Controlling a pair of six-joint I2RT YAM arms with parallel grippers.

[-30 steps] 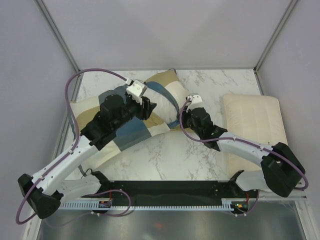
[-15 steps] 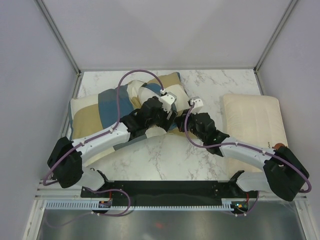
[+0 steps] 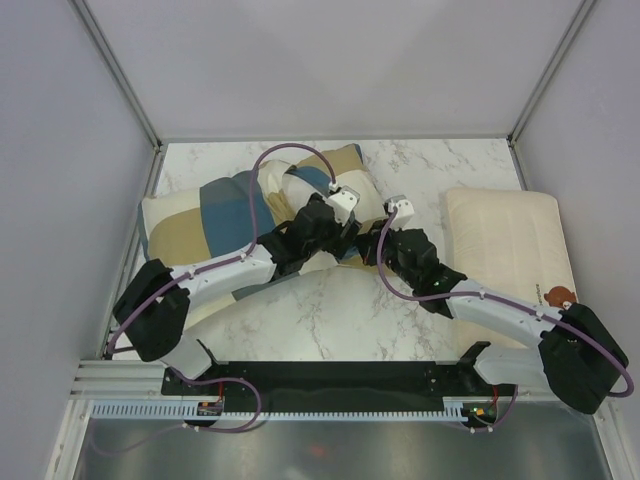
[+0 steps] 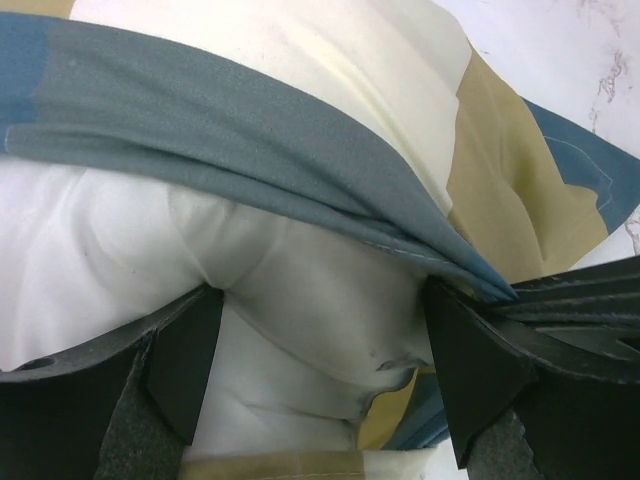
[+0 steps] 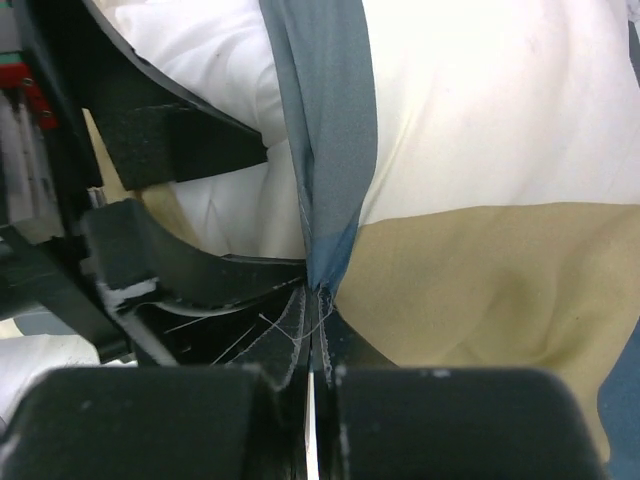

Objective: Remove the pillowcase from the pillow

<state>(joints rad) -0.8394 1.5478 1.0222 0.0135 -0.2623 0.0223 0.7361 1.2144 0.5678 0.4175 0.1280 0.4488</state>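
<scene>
Pillowcase in steel blue, tan and cream lay across the rear left of the marble table, covering most of the pillow. The plain white stuffing showed at the cover's right end. In the left wrist view, the left pincer stood wide, its two fingers on either side of a bulge of bare pillow beneath a blue fabric band. Just right of it, the right pincer was pinched narrow on the gathered blue edge of the pillowcase, where blue met tan. At the far right lay a flatter cream pillow, apart from both arms.
</scene>
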